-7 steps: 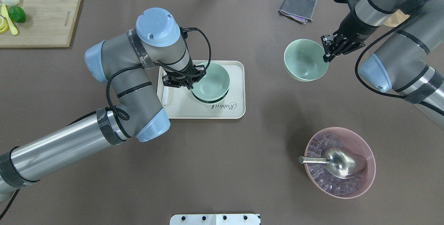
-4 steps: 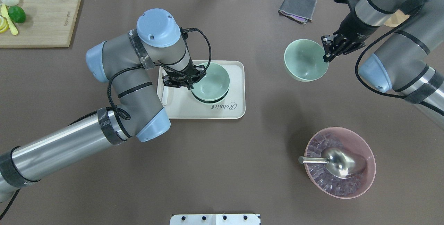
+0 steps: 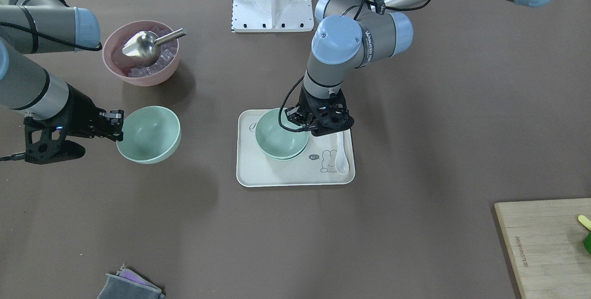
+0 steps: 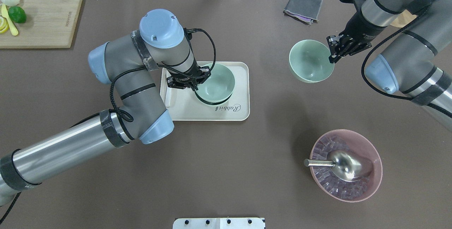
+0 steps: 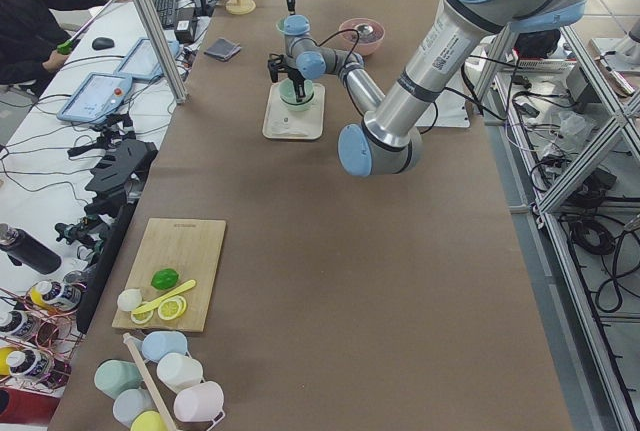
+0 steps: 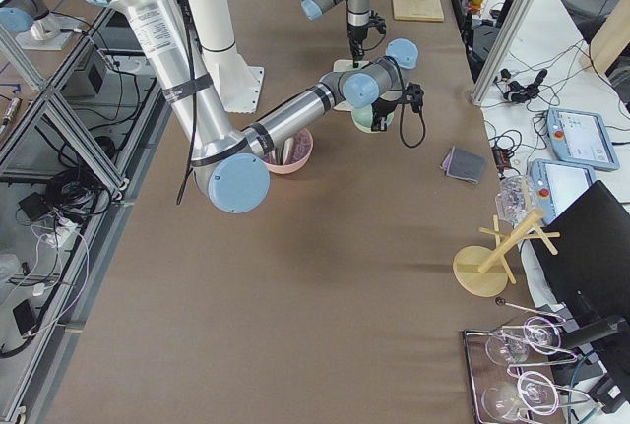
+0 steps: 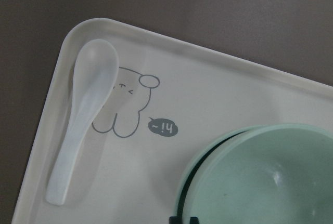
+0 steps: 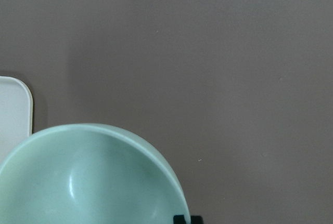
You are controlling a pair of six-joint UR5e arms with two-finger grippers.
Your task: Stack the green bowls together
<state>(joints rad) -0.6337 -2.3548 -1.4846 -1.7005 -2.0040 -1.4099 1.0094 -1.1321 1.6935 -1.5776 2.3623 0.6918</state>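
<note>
My left gripper (image 4: 196, 83) is shut on the rim of one green bowl (image 4: 216, 82) and holds it nested just above a second green bowl (image 3: 295, 155) that sits on the cream tray (image 4: 233, 114). The left wrist view shows the held bowl (image 7: 265, 177) with a dark gap around it inside the lower bowl's rim. My right gripper (image 4: 332, 58) is shut on the rim of the third green bowl (image 4: 310, 61), which hangs above the bare table right of the tray. That bowl fills the lower left of the right wrist view (image 8: 88, 182).
A white spoon (image 7: 83, 120) lies on the tray beside the bowls. A pink bowl (image 4: 379, 172) with ice and a metal scoop (image 4: 348, 165) stands near me on the right. A grey cloth (image 4: 303, 7) lies on the far side, a wooden cutting board (image 4: 46, 20) with lime at the far left.
My left arm has stayed still with its bowl over the tray. The right arm and its bowl have not moved.
</note>
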